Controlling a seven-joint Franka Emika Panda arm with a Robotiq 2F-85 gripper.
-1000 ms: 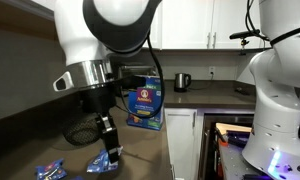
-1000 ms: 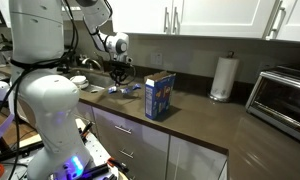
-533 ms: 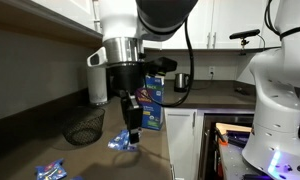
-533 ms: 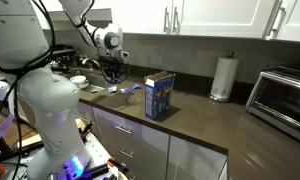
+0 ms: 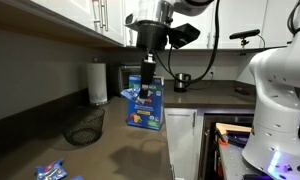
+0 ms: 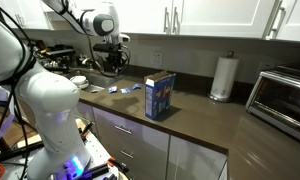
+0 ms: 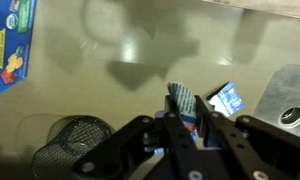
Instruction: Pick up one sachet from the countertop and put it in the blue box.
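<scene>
My gripper (image 7: 186, 128) is shut on a blue and white sachet (image 7: 182, 104), whose top sticks up between the fingers. In an exterior view the gripper (image 5: 147, 78) hangs high above the countertop (image 5: 130, 155), in front of the blue box (image 5: 143, 108), with the sachet (image 5: 131, 93) at its tip. In the other exterior view the gripper (image 6: 115, 62) is raised to the left of the blue box (image 6: 159, 95). More sachets lie on the countertop (image 5: 50, 170) (image 6: 118, 90) (image 7: 226, 98). The blue box shows at the top left of the wrist view (image 7: 10, 45).
A black wire mesh basket (image 5: 85, 127) (image 7: 75, 135) stands on the counter near a paper towel roll (image 5: 98, 82). A dark electric kettle (image 5: 182, 81) stands behind the box. A toaster oven (image 6: 285, 95) stands further along.
My gripper has risen from the countertop with the sachet and moved along the counter toward the blue box.
</scene>
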